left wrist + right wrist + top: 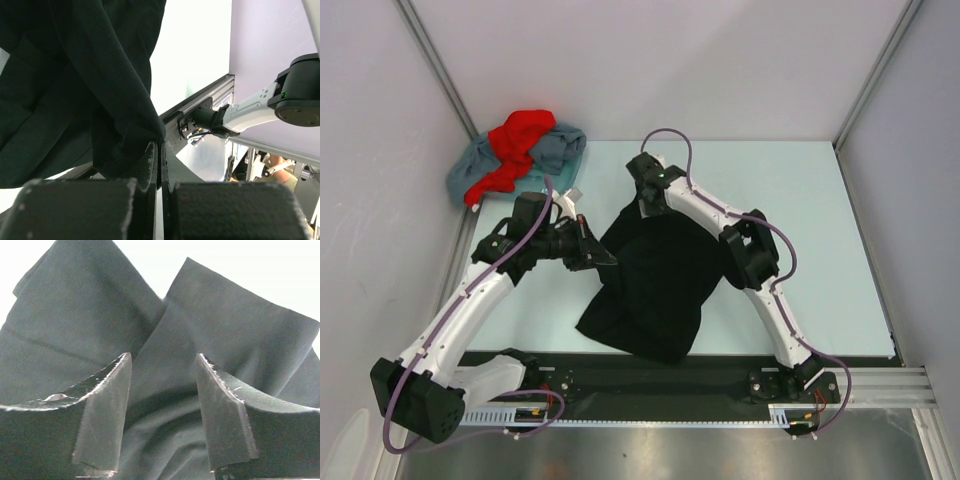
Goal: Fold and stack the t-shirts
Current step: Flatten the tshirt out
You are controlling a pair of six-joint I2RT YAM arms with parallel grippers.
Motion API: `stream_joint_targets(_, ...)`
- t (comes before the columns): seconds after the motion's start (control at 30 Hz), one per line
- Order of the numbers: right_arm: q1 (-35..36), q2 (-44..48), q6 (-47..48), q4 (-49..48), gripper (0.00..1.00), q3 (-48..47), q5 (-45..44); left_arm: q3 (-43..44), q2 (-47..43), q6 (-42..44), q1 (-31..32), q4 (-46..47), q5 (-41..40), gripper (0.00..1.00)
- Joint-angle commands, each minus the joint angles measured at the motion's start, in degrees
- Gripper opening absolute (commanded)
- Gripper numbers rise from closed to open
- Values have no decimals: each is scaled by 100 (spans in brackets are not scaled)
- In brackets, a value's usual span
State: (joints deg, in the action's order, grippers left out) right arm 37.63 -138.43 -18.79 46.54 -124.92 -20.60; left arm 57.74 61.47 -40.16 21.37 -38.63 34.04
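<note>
The black t-shirt (655, 285) lies rumpled in the middle of the table, with one corner pulled up toward the left. My left gripper (604, 256) is shut on that corner; in the left wrist view the dark cloth (75, 75) bunches at the closed fingertips (159, 148). My right gripper (650, 207) hovers over the shirt's far edge. In the right wrist view its jaws stand apart (162, 362) over folds of black cloth (230, 320), pinching nothing. The red t-shirt (520, 135) lies crumpled on the grey-blue t-shirt (560, 150) at the back left corner.
White walls and metal posts (435, 60) close in the pale table (820, 220) on three sides. A black rail (720, 375) with both arm bases runs along the near edge. The right arm (295, 95) shows in the left wrist view.
</note>
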Motion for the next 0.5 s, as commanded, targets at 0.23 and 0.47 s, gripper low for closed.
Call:
stream_joint_targets(0.23,377,456,-723,751,70,3,-155,317,-57,70,26,181,331,0)
stream_joint_targets(0.47,113,914,-828,1225,98,187,-15,335,-30,88,34,233,410,0)
